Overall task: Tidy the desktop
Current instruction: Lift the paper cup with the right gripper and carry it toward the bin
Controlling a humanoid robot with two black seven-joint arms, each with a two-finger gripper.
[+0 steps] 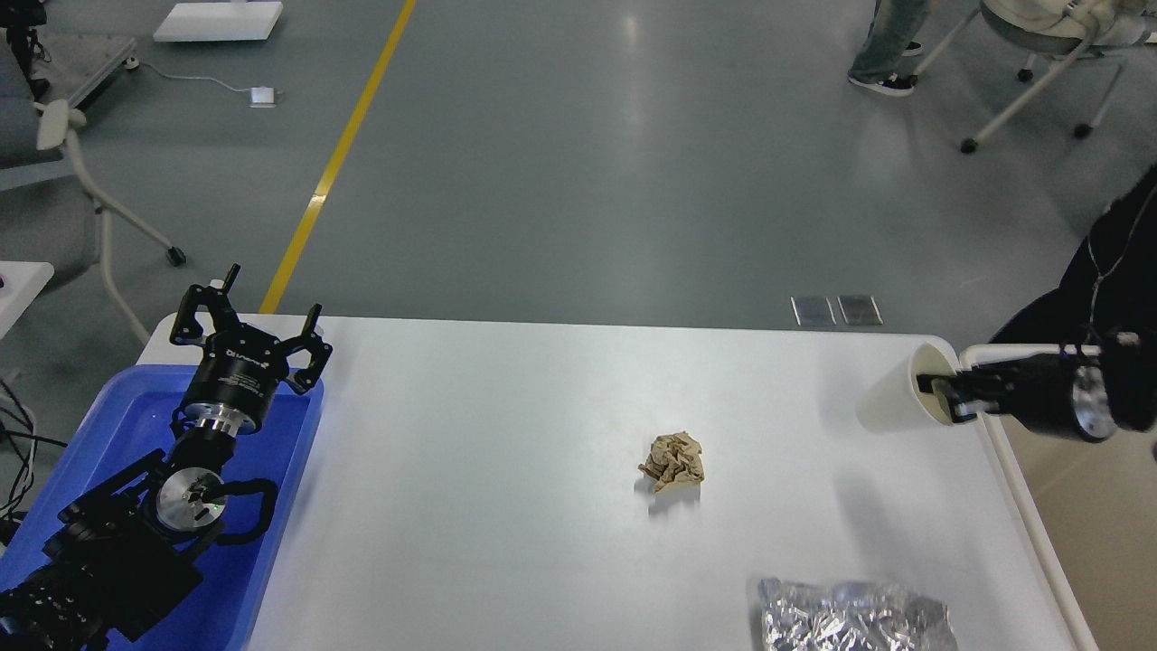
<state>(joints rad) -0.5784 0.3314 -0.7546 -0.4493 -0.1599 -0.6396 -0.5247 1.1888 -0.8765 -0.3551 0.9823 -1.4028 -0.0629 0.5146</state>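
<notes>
Right gripper (945, 395) is clamped on the rim of a white paper cup (899, 398), one finger inside, at the desktop's (506, 425) far right edge beside the white bin (1012, 470). Left gripper (249, 336) hangs spread over the blue tray (108, 425), holding nothing. Remaining, I judge: crumpled brown paper (672, 461) mid-desktop, foil bag (854, 617) at the near edge. No obstruction.

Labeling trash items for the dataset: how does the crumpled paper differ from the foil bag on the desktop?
The crumpled paper is tan and matte; the foil bag is silver and shiny. The paper is a small tight ball; the bag is larger and lies flatter, wrinkled. The paper sits mid-desktop in full view; the bag lies at the near edge, cut off by the frame. Both rest loose on the desktop, untouched by either gripper.
</notes>
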